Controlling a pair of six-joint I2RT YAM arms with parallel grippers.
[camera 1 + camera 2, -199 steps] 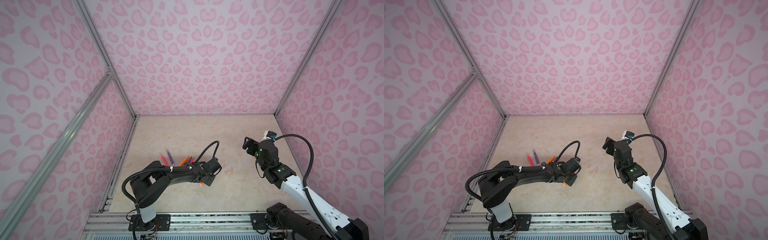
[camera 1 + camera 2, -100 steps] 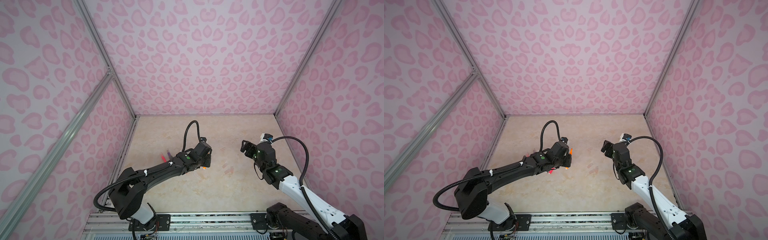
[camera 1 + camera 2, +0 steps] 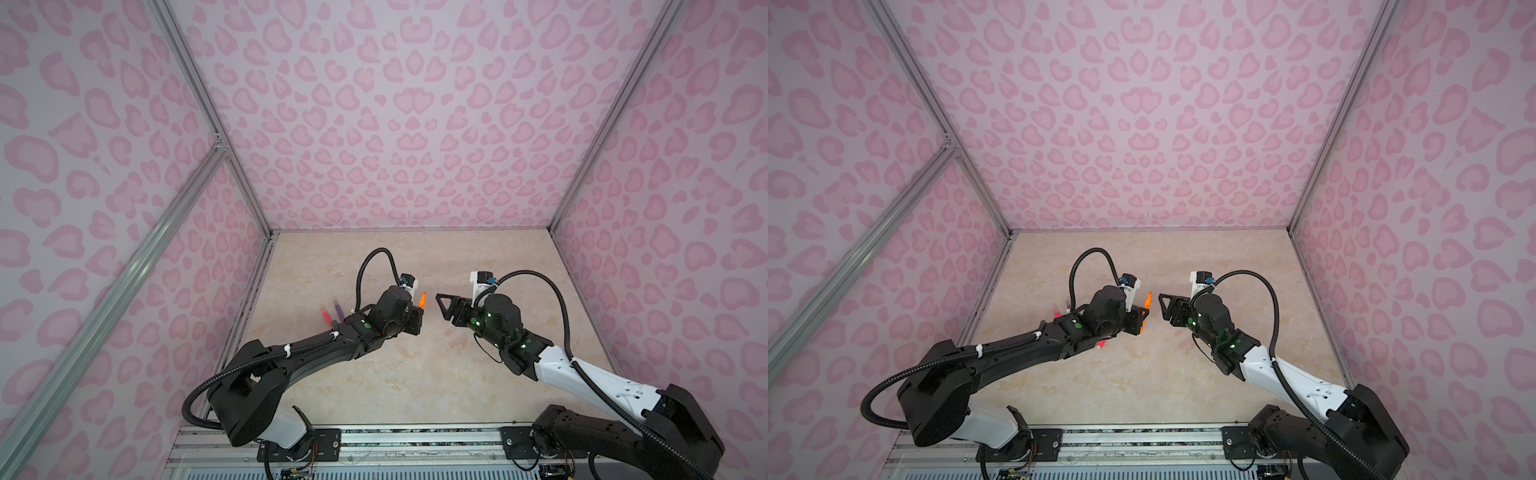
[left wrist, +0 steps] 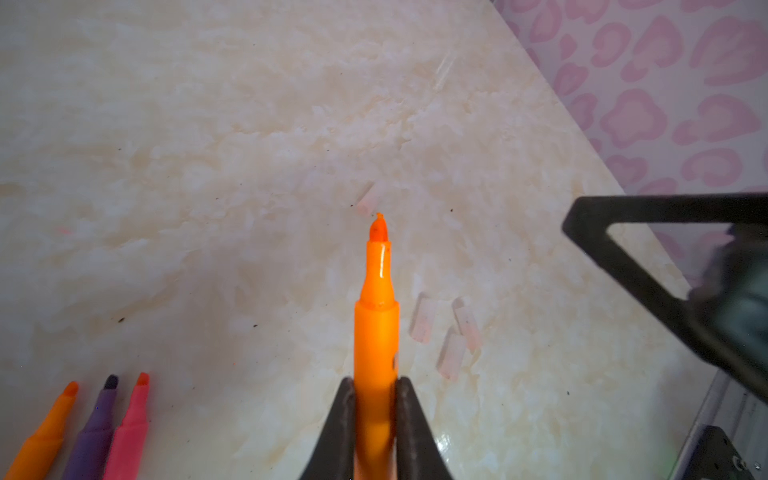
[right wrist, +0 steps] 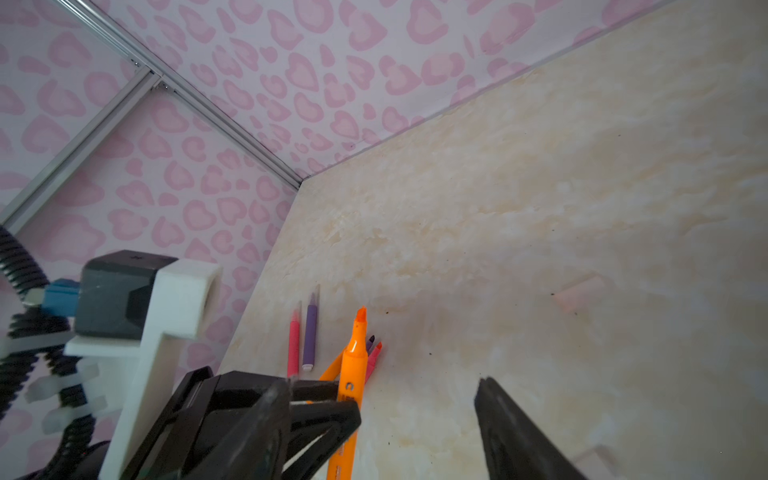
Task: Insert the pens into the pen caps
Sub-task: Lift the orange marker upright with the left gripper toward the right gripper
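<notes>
**Readable markings: almost none.**

1. Orange pen (image 5: 348,374), the raised one at mid-scene. Dark print runs along the barrel. In the right wrist view one rounded mark shows, like a "C" or a ring. The rest is blurred or cut off, and no word can be made out. In the left wrist view only a dark fleck of print shows at the barrel's edge.

2. White bracket (image 3: 476,286) on the right arm. Small dark characters on its face in both top views, too small to read.

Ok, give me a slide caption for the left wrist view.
Left gripper clamps an uncapped orange pen; clear pen caps lie on the beige table.
</notes>
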